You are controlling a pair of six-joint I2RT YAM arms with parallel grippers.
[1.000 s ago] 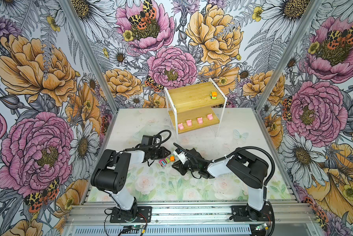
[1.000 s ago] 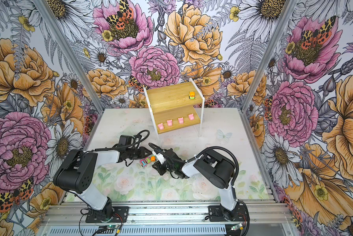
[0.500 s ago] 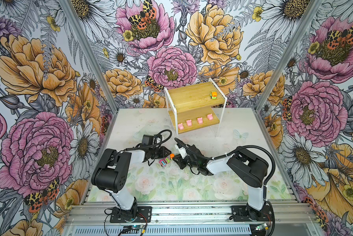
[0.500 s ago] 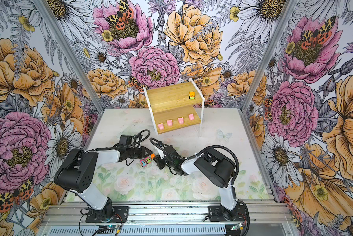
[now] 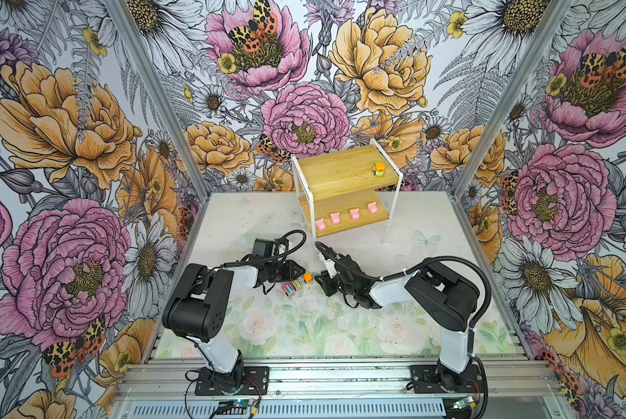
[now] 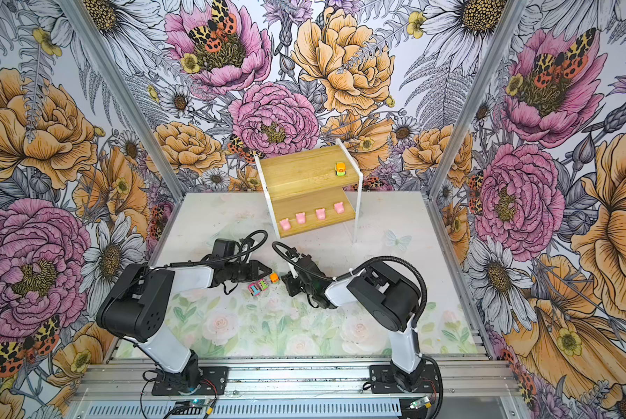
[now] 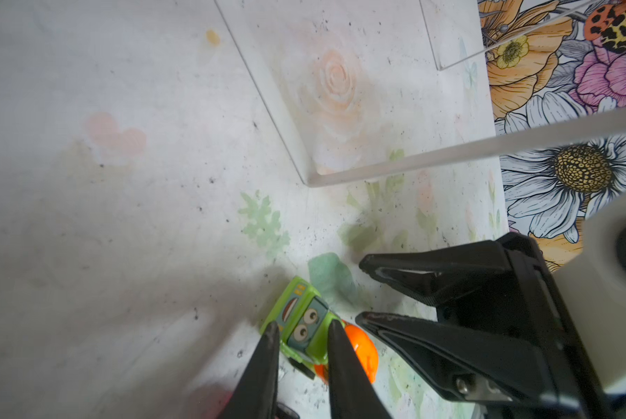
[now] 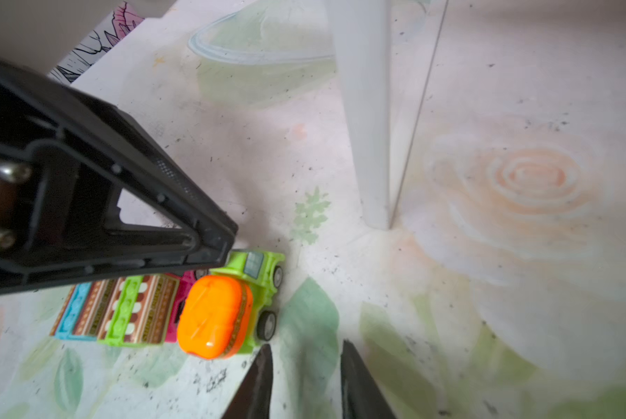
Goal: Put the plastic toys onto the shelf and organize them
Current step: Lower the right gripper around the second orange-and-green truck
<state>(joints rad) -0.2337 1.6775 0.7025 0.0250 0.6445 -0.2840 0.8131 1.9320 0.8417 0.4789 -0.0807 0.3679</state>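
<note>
**Both pincers low at the loose cars, shelf partly filled**

We see the left pincer [image 5: 301, 270] low over the desk [image 5: 304, 326], its fingers drawn close together to a narrow point, and nothing shows clamped between them. Its tip sits just beside the orange-and-green car [image 5: 307, 277], over the car's green front in the left wrist view; we cannot tell whether it touches. The right pincer [image 5: 319, 282] faces it from the other side of that car; its jaws are partly parted with only bare desk between them, and it holds nothing. The car itself sits on the desk between the two pincers. Right against it, on the left arm's side, lie the two pink cars with striped tops [image 5: 289, 289], side by side.

Farther back stands the shelf [image 5: 337, 170], well apart from both pincers. On its upper board the second orange-and-green car [image 5: 378, 168] sits near the right end; on its lower board four pink pigs [image 5: 354, 214] stand in a row, each apart from the next. In the right wrist view a white shelf leg [image 8: 362, 109] meets the desk beyond the loose car.
</note>
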